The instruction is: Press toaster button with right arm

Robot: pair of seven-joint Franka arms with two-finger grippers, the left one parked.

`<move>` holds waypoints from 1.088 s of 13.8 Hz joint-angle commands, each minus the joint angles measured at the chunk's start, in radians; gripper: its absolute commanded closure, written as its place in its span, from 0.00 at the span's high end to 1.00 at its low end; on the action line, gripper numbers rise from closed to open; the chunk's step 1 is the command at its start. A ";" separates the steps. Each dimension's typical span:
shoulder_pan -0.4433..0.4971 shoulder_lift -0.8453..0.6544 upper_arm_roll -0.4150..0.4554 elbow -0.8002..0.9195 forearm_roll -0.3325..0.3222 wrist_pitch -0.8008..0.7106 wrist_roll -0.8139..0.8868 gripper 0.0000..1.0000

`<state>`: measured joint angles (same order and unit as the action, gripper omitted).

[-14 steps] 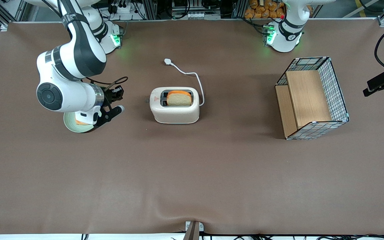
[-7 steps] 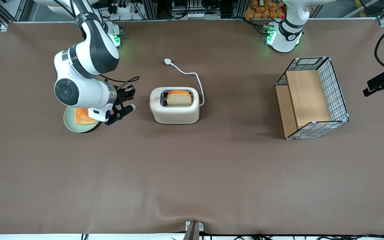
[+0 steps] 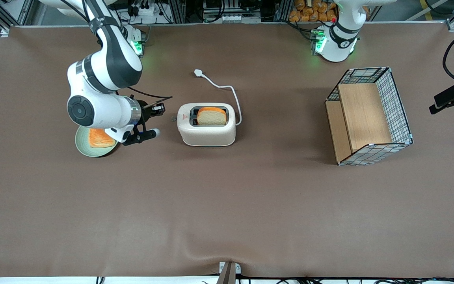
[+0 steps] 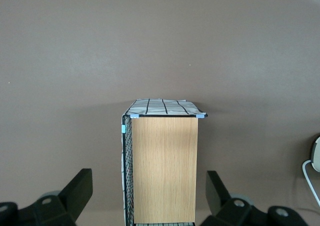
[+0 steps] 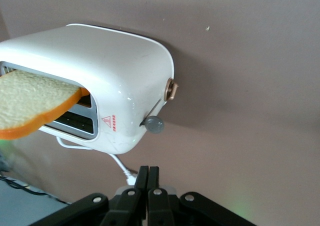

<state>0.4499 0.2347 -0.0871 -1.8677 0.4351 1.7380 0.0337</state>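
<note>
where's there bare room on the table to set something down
The table is bare along its whole stretch nearer the front camera than the toaster, and between toaster and basket. It is crowded at the toaster's button end: the shut gripper hangs there, with the plate of toast beside it.

one toaster (image 3: 206, 125), two bread slices: one in it (image 3: 211, 116), one on the single plate (image 3: 84, 145) beside; one basket (image 3: 369, 116).
</note>
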 commanded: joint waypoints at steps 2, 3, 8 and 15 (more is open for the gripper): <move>-0.010 -0.006 -0.003 -0.080 0.091 0.058 0.017 0.04; 0.001 -0.005 -0.003 -0.082 0.091 0.067 0.017 0.04; -0.014 0.052 -0.003 -0.084 0.154 0.069 0.006 0.02; -0.036 0.086 -0.002 -0.077 0.188 0.072 0.005 0.01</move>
<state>0.4333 0.3155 -0.0966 -1.9458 0.5903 1.8077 0.0407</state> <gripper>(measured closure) 0.987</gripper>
